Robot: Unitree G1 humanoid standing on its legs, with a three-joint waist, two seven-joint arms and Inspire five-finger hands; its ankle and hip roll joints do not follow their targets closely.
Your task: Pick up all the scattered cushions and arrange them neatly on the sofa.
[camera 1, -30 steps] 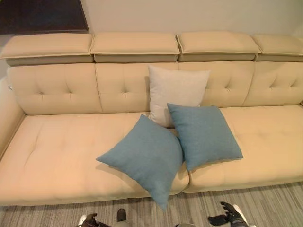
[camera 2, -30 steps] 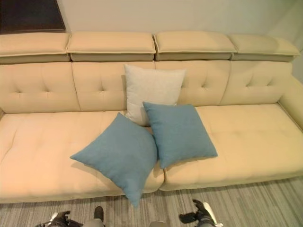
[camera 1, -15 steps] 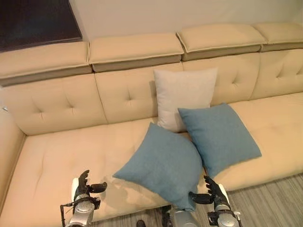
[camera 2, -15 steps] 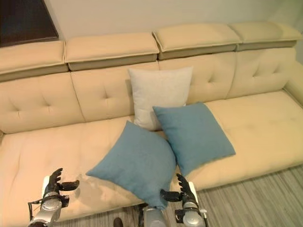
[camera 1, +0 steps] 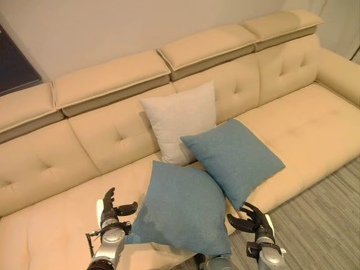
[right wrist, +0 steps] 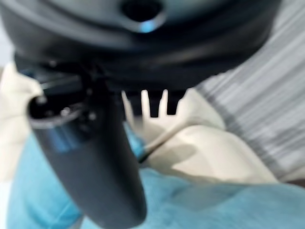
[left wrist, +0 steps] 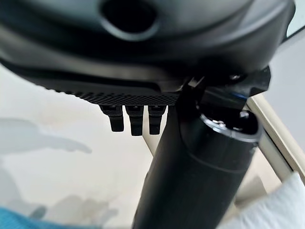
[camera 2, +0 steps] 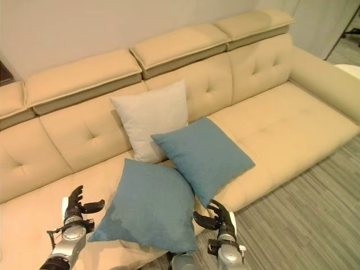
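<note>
Change since a second ago: both hands, then low at the sofa's foot over the floor, have come up to flank the near blue cushion; the viewpoint has also swung, so the cushions' apparent shift is no real move.

Item 1. Sofa, beige, tufted back, the landmark for all entries below.

Item 2. Cushions, three in all, bunched at the sofa's middle.
- One pale grey cushion, upright against the sofa's backrest.
- One blue cushion, leaning on the sofa's seat in front of the grey one, overlapping its lower part.
- One near blue cushion, lying at the sofa's front edge, its lower corner hanging over the edge, its right side meeting the other blue one.

Item 3. Hands, two.
- Left hand, above the sofa's seat just beside the near blue cushion's left side; fingers straight and released, holding nothing.
- Right hand, off the sofa's front edge beside the same cushion's right corner; fingers spread and loose, holding nothing.

Step in hand, as judged: taking up the near blue cushion between both hands. To do it well, close in on opposite sides evenly, press flat before lifting so the soft filling does not slump out, and raise it clear of the other blue cushion before setting it upright against the sofa's backrest.
</note>
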